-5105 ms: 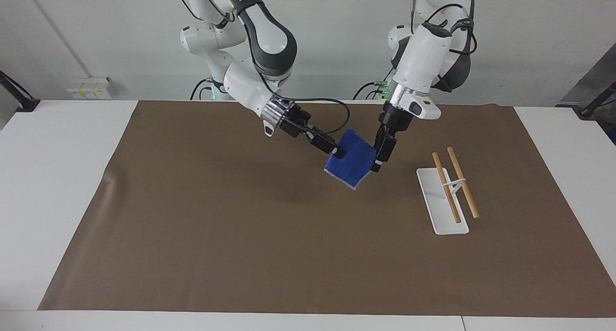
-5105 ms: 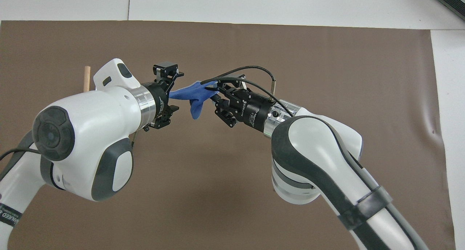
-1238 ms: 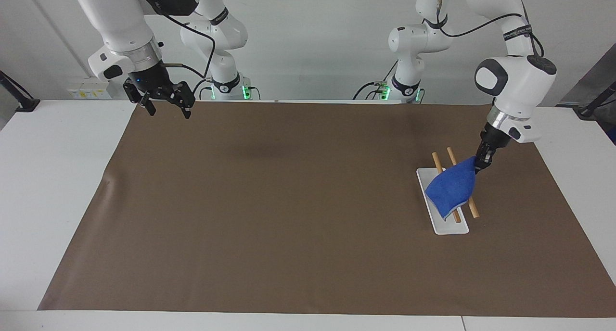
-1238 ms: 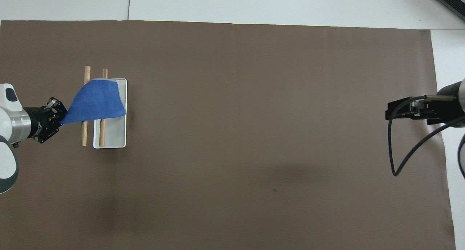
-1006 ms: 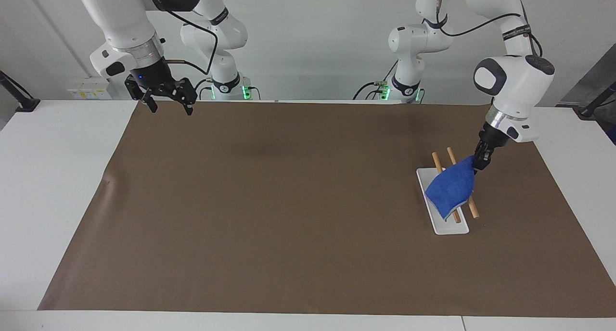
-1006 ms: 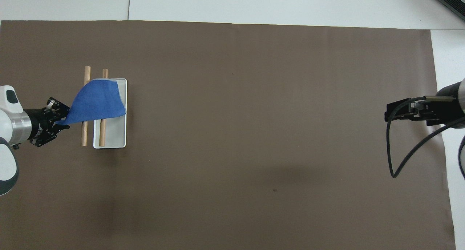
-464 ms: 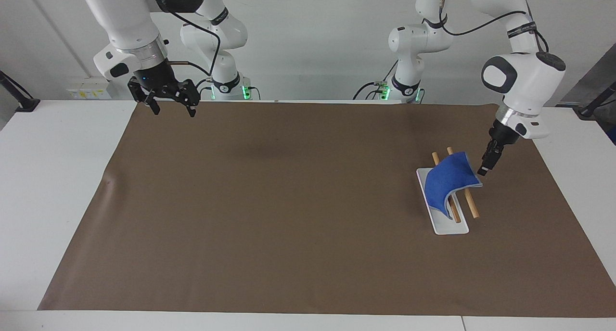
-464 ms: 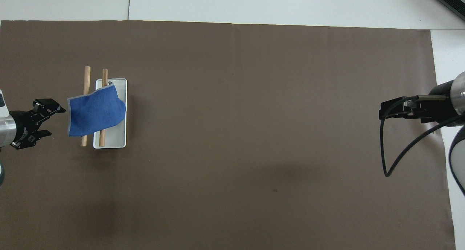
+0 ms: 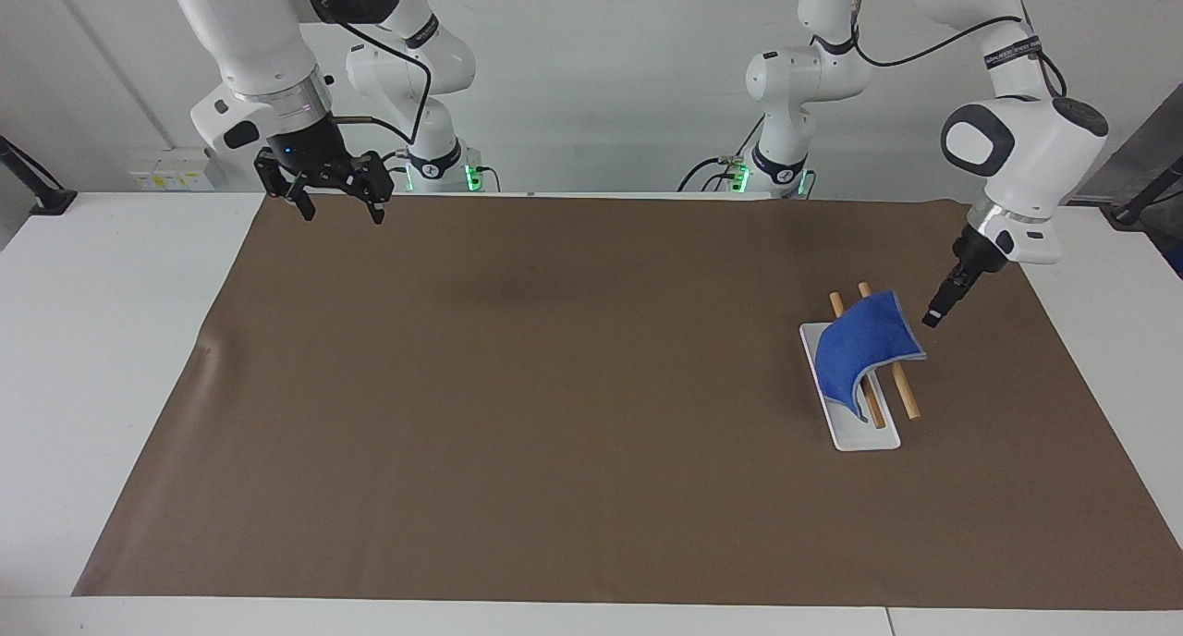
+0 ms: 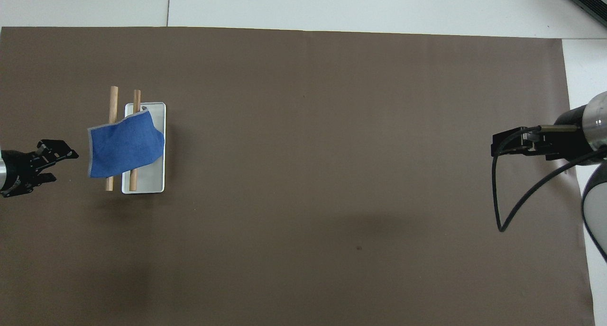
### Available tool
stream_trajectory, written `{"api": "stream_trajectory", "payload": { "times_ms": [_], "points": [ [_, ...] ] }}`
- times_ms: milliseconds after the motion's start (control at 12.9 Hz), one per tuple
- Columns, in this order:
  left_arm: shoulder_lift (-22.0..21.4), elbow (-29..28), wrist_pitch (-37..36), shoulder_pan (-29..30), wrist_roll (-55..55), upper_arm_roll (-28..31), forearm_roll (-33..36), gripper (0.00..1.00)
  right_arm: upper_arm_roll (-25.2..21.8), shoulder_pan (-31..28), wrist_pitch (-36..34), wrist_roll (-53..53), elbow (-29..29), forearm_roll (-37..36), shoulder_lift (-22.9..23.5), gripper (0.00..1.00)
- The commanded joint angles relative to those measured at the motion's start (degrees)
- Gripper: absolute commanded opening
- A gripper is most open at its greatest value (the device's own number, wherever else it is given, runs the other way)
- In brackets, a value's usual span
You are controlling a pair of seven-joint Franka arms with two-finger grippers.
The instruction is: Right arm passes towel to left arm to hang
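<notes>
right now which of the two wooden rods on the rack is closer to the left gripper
The rod that juts out past the white base, toward the left arm's end of the table. The other rod sits over the base. The blue towel drapes both; the left gripper hangs clear, open.

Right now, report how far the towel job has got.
Done: the towel lies draped over the rack's wooden rods. In hand: nothing; the left gripper is open beside it, off the cloth. The right gripper waits open. Left: nothing visible but pulling away.
</notes>
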Motion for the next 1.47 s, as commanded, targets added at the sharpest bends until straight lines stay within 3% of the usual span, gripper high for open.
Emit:
{"api": "stream_trajectory", "payload": {
  "times_ms": [0,232,619,1083,1392],
  "points": [
    [-0.7,6.0,-9.0,0.3,2.6,0.2,0.6,0.78,-0.6,-2.0,0.6,-0.5,0.5,-0.6,0.6,1.00],
    [-0.4,15.3,-18.6,0.2,2.5,0.1,0.6,0.78,-0.6,-2.3,-0.1,-1.5,0.4,-1.3,0.4,1.00],
    [-0.5,29.3,-35.5,-0.6,2.5,-2.7,7.6,0.78,-0.3,-2.1,-0.2,-1.3,0.2,-0.3,0.2,1.00],
    [-1.6,31.9,-43.4,-0.6,2.9,-11.0,13.5,0.78,-0.4,-2.2,-0.2,-1.3,0.2,-0.3,0.2,1.00],
    [-2.4,31.2,-43.0,-0.6,12.5,-11.8,13.7,0.77,-0.4,-2.2,-0.2,-1.3,0.2,-0.3,0.2,1.00]
  ]
}}
